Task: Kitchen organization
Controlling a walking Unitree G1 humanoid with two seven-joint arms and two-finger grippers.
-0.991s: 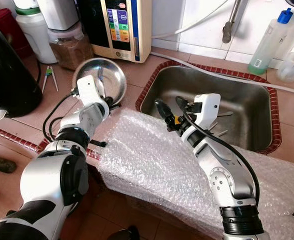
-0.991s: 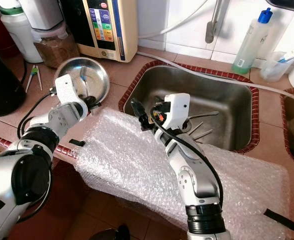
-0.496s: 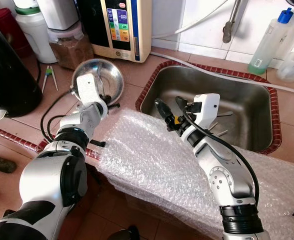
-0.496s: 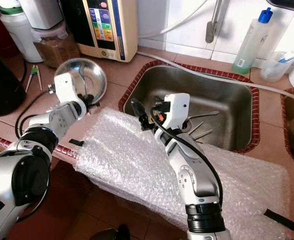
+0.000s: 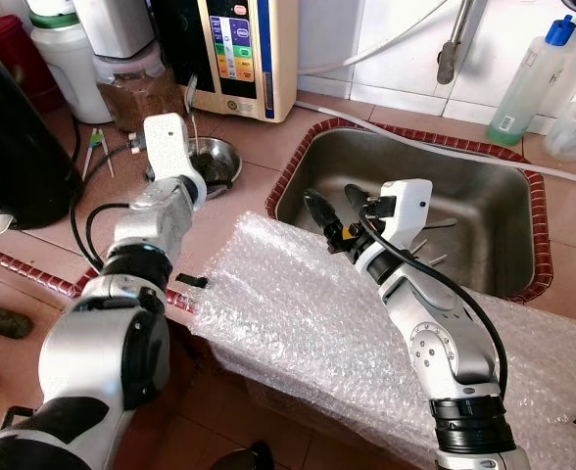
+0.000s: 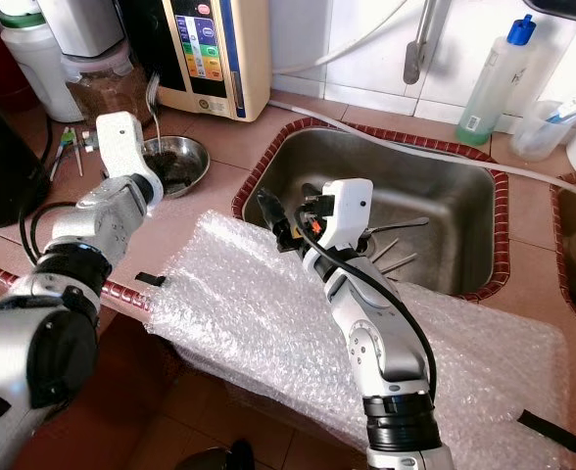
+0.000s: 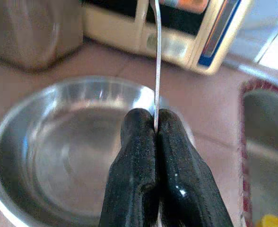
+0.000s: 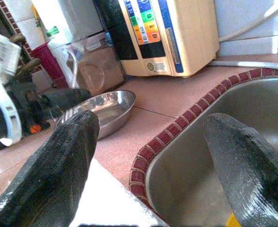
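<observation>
One steel bowl (image 5: 213,161) on the tiled counter, left of the sink (image 5: 484,176). Left gripper (image 7: 155,130) above the bowl, fingers pinched onto one thin metal utensil handle (image 7: 157,71), held upright. Right gripper (image 5: 335,217) spread wide, empty, at the sink's near-left rim over the bubble wrap (image 5: 298,323). Several utensils (image 6: 396,245) lie in the sink; count unclear.

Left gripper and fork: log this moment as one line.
left gripper shut on fork | above steel bowl | right gripper open at sink edge
</observation>
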